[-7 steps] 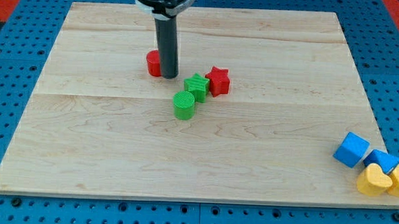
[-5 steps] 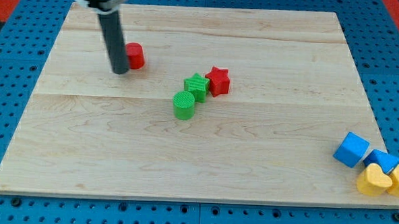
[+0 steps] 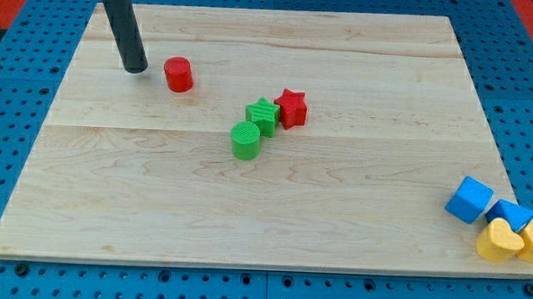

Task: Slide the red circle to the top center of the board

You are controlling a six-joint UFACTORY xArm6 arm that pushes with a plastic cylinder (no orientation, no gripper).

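Wooden board (image 3: 273,213) on blue pegboard held the red circle (image 3: 178,74) upper left of centre — my tip (image 3: 135,69), a bare rod with no pincer and holding nothing, had swung from its right side to clear left, positioned to push it rightward.

No readable text, labels or numbers anywhere.

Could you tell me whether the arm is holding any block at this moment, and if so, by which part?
Nothing is held. My tip stands apart from the red circle, to the view's left of it, touching no block.
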